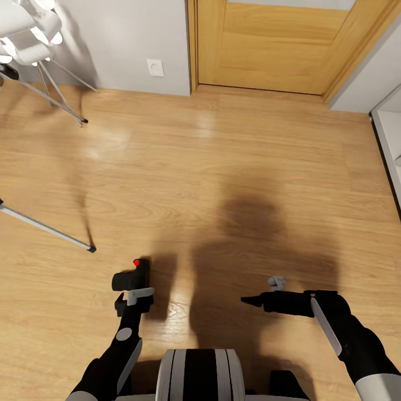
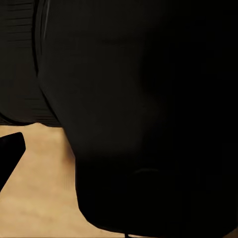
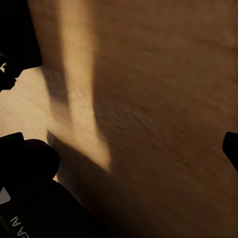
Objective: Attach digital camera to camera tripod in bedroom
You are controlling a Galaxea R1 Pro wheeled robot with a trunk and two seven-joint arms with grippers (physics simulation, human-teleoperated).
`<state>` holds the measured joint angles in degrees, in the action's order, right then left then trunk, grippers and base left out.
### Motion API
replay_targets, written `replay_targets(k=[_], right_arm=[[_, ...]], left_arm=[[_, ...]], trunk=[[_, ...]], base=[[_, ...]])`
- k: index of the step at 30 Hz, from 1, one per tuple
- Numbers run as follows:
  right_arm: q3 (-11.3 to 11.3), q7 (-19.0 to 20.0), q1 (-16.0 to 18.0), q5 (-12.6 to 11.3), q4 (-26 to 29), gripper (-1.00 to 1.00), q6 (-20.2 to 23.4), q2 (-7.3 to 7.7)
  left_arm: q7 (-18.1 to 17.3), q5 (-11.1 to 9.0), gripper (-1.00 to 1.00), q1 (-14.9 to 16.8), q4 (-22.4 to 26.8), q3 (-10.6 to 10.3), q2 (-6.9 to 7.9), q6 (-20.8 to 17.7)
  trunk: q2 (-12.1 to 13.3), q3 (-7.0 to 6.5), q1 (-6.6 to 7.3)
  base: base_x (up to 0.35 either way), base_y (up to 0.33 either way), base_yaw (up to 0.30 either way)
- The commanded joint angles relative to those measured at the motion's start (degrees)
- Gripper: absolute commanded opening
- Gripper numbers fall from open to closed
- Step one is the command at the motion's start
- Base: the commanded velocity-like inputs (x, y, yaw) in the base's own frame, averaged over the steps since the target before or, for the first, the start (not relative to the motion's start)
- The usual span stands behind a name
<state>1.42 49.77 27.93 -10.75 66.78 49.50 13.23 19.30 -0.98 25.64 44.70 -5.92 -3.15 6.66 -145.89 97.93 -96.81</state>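
We note the left gripper (image 1: 133,292) clamped on the digital camera (image 1: 133,275). The camera tripod's legs (image 1: 47,228) stand forward-left of the camera, nearer this arm. Right gripper (image 1: 250,301): spread undeterminable.

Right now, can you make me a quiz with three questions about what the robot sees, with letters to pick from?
1. Where is the digital camera?
A. On the floor by the door
B. In the left gripper
C. On top of the tripod

2. What colour is the dot on top of the camera?
A. Red
B. Green
C. Blue

3. How is the right gripper?
A. Shut on a cup
B. Shut on the door handle
C. Holding nothing

Answers:
1 B: the head view shows the black camera held up in the left gripper.
2 A: a red dot shows on its top.
3 C: nothing sits between its fingers above the wood floor.
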Motion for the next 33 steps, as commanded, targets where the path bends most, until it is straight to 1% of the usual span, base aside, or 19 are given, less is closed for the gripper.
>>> replay_targets(k=[1,9,10,22,27,29,30,32,33], right_arm=[[0.1,-0.1,0.0,-0.3,0.0,1.0,0.3,0.05],[0.1,-0.1,0.0,-0.3,0.0,1.0,0.3,0.04],[0.1,-0.1,0.0,-0.3,0.0,1.0,0.3,0.04],[0.1,-0.1,0.0,-0.3,0.0,1.0,0.3,0.04],[0.1,-0.1,0.0,-0.3,0.0,1.0,0.3,0.04],[0.1,-0.1,0.0,-0.3,0.0,1.0,0.3,0.04],[0.1,-0.1,0.0,-0.3,0.0,1.0,0.3,0.04],[0.1,-0.1,0.0,-0.3,0.0,1.0,0.3,0.04],[0.1,-0.1,0.0,-0.3,0.0,1.0,0.3,0.04]], left_arm=[[0.4,-0.1,1.0,0.0,0.0,-0.2,0.02,0.2],[0.0,0.1,1.0,0.0,0.0,-0.3,-0.01,0.2],[-0.2,0.1,-1.0,0.0,0.0,-0.3,-0.02,0.2],[-0.2,0.1,-1.0,0.0,0.1,-0.3,-0.06,0.2],[0.3,0.2,-1.0,0.0,1.9,-0.4,-0.39,-0.1],[0.4,0.1,-1.0,0.0,3.4,-0.4,-0.62,-0.4],[0.4,0.1,-1.0,0.0,4.8,-0.5,-1.03,-1.1],[0.5,0.1,-1.0,0.0,8.2,-0.5,-2.52,-4.6],[0.5,0.1,-1.0,0.0,9.1,-0.5,-2.97,-5.8]], trunk=[[0.0,0.03,0.01],[0.0,0.03,0.01],[0.0,0.03,0.01],[0.0,0.03,0.01],[0.0,0.03,0.01],[0.0,0.03,0.01],[0.0,0.03,0.01],[0.0,0.03,0.01],[0.0,0.03,0.01]], base=[[0.018,0.0,0.0],[0.006,0.0,0.0],[0.0,0.0,0.0],[0.0,0.0,0.0],[0.0,0.0,0.0],[0.0,0.0,0.0],[0.0,0.0,0.0],[0.0,0.0,0.0],[0.0,0.0,0.0]])
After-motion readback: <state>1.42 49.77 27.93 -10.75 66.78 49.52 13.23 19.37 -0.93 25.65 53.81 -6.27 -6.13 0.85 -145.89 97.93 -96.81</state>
